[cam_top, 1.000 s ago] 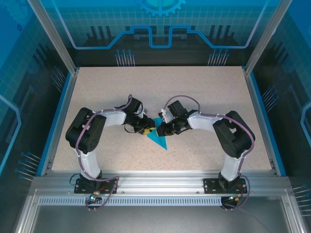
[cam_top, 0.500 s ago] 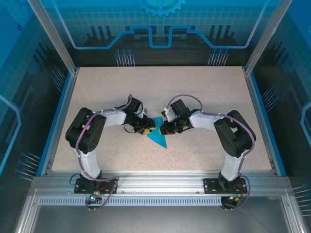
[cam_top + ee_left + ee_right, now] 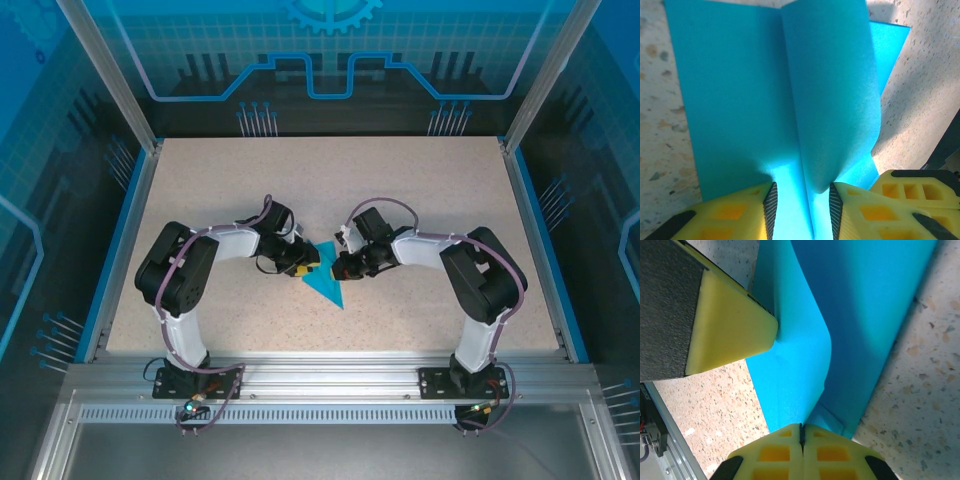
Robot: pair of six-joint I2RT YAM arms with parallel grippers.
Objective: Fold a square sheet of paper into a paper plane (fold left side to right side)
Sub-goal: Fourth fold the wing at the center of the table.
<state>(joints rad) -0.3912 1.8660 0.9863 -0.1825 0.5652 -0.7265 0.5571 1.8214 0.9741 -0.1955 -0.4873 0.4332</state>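
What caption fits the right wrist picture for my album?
Shut yellow fingers pinch the teal paper at its raised fold.

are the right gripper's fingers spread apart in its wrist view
No, the right gripper is shut to a thin seam, pinching the raised flap of the square sheet of paper.

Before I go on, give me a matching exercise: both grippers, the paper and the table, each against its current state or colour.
Things:
1. left gripper
2. right gripper
3. square sheet of paper
4. table

States:
a. speckled beige
b. jaws shut, pinching the paper's raised flap
c. jaws apart, astride the crease
d. teal-blue, partly folded

Pairs: 1-c, 2-b, 3-d, 4-a
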